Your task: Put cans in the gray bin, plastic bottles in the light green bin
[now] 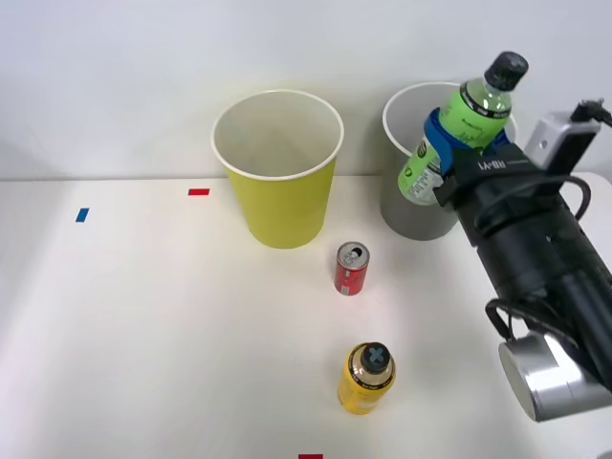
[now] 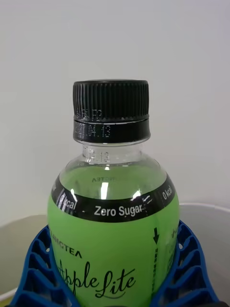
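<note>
Green bottle (image 1: 466, 129), clamped between the right gripper's (image 1: 449, 153) blue fingers (image 2: 36, 268), is held tilted above the gray bin (image 1: 406, 206), not the light green bin (image 1: 277, 172). Red can (image 1: 351, 269) stands unsorted on the table (image 1: 143, 335); nothing appears binned yet.

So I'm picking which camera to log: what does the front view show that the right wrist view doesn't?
Front view alone: the red can, a yellow bottle and the table. Wrist view alone: the bottle's label text, "Zero Sugar". Both: the lime bin and the green bottle clamped in the right gripper by the gray bin.
</note>
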{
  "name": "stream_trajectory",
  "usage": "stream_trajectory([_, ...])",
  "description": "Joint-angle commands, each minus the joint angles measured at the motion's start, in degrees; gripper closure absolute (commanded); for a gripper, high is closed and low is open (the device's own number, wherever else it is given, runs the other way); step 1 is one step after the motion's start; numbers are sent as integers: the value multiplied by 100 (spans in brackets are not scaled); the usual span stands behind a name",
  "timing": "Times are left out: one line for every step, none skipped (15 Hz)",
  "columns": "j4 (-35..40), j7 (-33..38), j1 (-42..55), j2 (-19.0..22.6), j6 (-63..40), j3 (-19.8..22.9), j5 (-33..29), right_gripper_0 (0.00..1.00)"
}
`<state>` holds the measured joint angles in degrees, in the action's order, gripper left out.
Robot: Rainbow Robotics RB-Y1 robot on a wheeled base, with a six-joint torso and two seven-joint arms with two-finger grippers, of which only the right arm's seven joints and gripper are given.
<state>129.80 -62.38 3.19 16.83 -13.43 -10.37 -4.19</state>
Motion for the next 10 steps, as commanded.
stream_trajectory([-175,209,-1180,321,-1030,-352,1043,100])
stream_trajectory([-377,253,-1417,356,-933,-431,1280,100])
stream_trajectory([-781,288,-1769,391,-643,-545,1553,100])
stream_trajectory([-1317,314,-2129,426,-195,-642,1816,100])
stream_trajectory([-1704,314,-2411,453,104,-721,1966,100])
stream_trajectory([-2029,323,-2683,470,262,-791,2027,100])
stream_trajectory([-2310,358,-2991,488,279,-888,2054,100])
stream_trajectory([-2530,420,-3254,505,315,-985,2106,100])
stream_trajectory([-2644,464,-3439,514,315,-1046,2150,100])
stream_trajectory([-2723,490,-3615,523,315,-1134,2185,100])
